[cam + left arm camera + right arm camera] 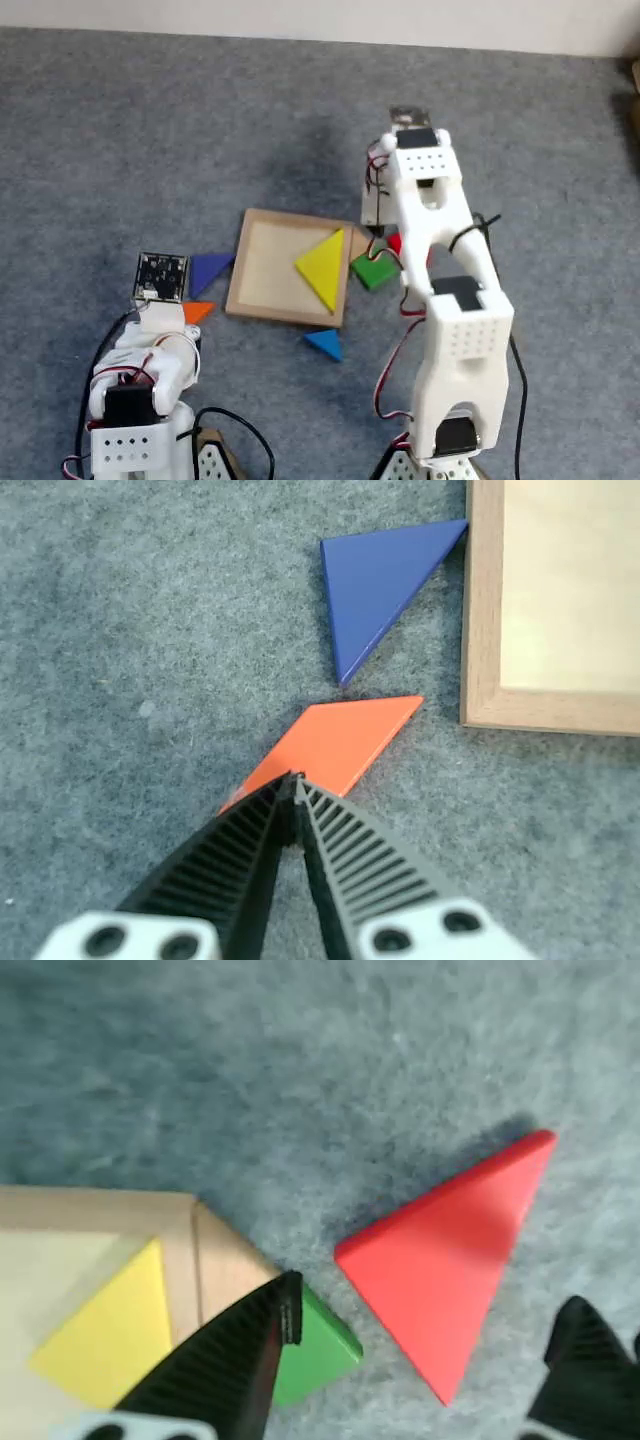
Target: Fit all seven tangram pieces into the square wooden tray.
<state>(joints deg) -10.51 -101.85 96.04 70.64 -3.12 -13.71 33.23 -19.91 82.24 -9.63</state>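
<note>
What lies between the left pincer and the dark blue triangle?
The orange parallelogram, at the tips of the left pincer, then bare carpet, per the left wrist view.

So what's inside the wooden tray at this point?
One yellow triangle lies inside the wooden tray; the remaining floor is bare wood. Nothing else covers its inside in the high view.

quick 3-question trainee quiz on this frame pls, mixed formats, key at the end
1. True or false: the yellow triangle lies inside the wooden tray.
2. Which piece shows between the open fingers of the right gripper in its wrist view? A) red triangle B) dark blue triangle C) light blue triangle
3. Fill in: the left gripper, above the orange parallelogram, is ___ (open/shut).
Key: 1 true; 2 A; 3 shut.
</note>
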